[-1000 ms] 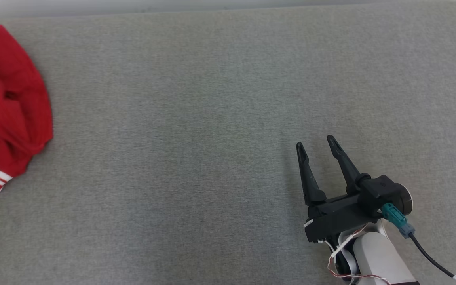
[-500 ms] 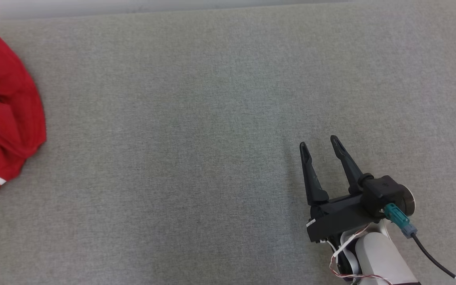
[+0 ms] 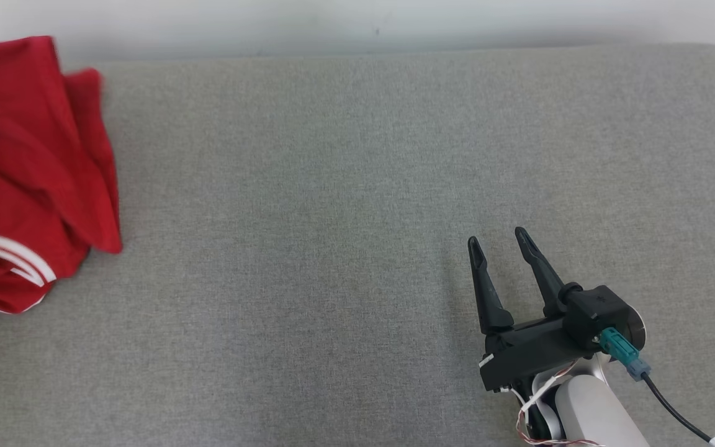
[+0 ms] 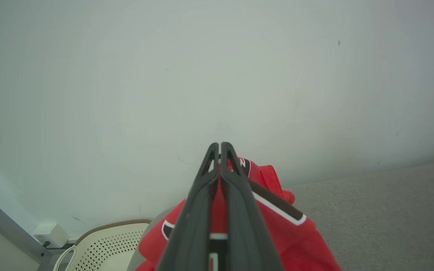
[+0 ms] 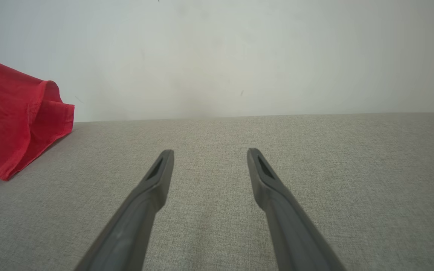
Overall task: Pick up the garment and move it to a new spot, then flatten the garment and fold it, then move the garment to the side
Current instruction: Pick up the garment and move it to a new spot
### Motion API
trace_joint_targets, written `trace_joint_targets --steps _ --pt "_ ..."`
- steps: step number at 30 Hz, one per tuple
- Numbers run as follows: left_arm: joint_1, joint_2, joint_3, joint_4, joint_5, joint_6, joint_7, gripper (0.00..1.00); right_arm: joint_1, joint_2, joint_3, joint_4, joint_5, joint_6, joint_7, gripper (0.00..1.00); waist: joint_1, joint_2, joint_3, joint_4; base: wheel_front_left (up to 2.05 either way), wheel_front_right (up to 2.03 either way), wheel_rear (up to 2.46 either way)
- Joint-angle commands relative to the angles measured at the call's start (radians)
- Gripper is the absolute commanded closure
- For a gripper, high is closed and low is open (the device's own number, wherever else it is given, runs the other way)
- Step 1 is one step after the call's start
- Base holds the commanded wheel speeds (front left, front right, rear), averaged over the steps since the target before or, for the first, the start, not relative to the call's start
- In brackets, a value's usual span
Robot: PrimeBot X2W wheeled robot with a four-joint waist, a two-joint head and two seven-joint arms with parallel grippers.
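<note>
The garment (image 3: 28, 180) is red with white and dark stripes and hangs bunched at the left edge of the head view, its lower folds over the grey padded surface (image 3: 345, 186). In the left wrist view my left gripper (image 4: 220, 145) is shut, with red cloth (image 4: 277, 226) pinched between its two dark fingers and draping below them. The same red cloth (image 5: 13, 120) shows at the far left of the right wrist view. My right gripper (image 3: 497, 243) stands open low on the right, above bare surface, far from the garment; its fingers (image 5: 156, 177) hold nothing.
A pale wall (image 3: 357, 25) runs behind the far edge of the grey surface. A cream perforated basket (image 4: 104, 244) and a grey metal frame (image 4: 6, 229) sit below the left end, seen in the left wrist view.
My left gripper has shut on the garment. The red cloth now sits higher and spreads further right in the head view. The right gripper kept its pose; the camera tilted slightly.
</note>
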Motion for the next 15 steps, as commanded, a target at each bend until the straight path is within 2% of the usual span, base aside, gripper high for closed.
trace_joint_targets --steps 1,11,15 --pt "-0.020 -0.006 -0.013 -0.040 0.007 0.002 -0.007 1.00 0.016 0.000 0.002 0.003 0.009 0.001 -0.002 0.00 0.0001 0.0000 -0.021 0.003 0.00 0.00 0.00" --pt "-0.060 -0.034 -0.077 -0.310 0.001 0.002 0.059 1.00 0.028 0.000 -0.003 -0.003 0.033 0.001 -0.002 0.00 0.0001 0.0000 -0.048 -0.046 0.00 0.00 0.00" --pt "-0.056 -0.053 -0.101 -0.432 -0.004 0.005 0.107 1.00 0.034 0.000 -0.005 -0.007 0.042 0.001 -0.002 0.00 0.0001 0.0000 -0.055 -0.086 0.00 0.00 0.00"
